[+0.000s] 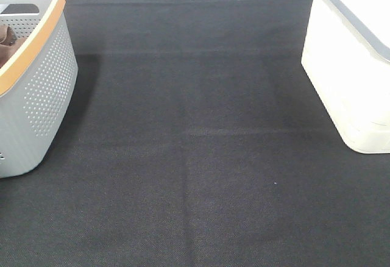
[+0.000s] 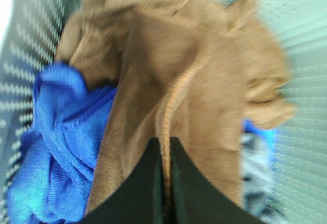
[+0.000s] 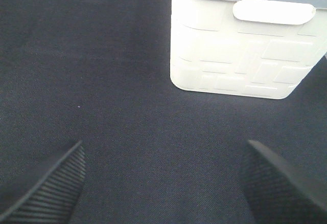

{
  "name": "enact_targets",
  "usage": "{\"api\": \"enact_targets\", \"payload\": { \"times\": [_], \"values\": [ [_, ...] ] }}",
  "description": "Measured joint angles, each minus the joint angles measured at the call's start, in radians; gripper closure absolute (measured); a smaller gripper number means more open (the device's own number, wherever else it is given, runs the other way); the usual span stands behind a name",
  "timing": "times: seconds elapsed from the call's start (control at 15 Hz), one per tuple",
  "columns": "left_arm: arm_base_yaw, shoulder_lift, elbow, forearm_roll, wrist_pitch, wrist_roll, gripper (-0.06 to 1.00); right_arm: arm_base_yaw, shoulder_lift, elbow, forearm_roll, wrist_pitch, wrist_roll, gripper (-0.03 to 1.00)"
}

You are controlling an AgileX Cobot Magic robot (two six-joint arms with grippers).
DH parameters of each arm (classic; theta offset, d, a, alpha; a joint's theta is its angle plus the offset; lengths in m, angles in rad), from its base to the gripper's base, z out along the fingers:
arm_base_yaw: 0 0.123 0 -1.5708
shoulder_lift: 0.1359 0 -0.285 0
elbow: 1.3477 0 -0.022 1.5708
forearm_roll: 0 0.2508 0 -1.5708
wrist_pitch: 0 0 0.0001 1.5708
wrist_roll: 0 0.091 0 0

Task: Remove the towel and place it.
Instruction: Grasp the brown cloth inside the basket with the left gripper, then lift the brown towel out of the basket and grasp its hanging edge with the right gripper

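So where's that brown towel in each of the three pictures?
Exterior high: only a sliver of the towel shows at the far left edge, inside the grey basket.
Left wrist: it fills the middle, pinched in the left gripper.
Right wrist: not in it.
Shared landmark: the basket's perforated wall, in the exterior high and left wrist views.

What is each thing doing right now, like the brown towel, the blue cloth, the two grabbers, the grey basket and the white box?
towel: crumpled in the grey basket, pinched by the left gripper.
blue cloth: bunched up beside and partly under the towel.
left gripper: shut on the towel.
right gripper: open, holding nothing, above the dark table cover.
grey basket: upright, cloths inside.
white box: upright; inside not visible.
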Motion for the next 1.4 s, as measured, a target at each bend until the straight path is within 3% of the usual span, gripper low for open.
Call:
{"api": "enact_targets", "payload": {
  "times": [0.2,0.67,0.87,1.2,1.4],
  "values": [
    [0.000,-0.107,-0.080,-0.028,0.033,0.002,0.94,0.000,0.000,0.000,0.000,0.000,0.000,0.19],
    [-0.034,-0.403,-0.089,-0.309,-0.117,0.090,0.94,0.000,0.000,0.000,0.000,0.000,0.000,0.19],
    [-0.159,-0.465,-0.091,-0.343,-0.242,0.110,0.94,0.000,0.000,0.000,0.000,0.000,0.000,0.19],
    [-0.430,-0.479,-0.137,-0.356,-0.530,0.113,0.94,0.000,0.000,0.000,0.001,0.000,0.000,0.19],
    [-0.535,-0.479,-0.137,-0.355,-0.606,0.117,0.94,0.000,0.000,0.000,0.040,0.000,0.000,0.19]
  ]
}}
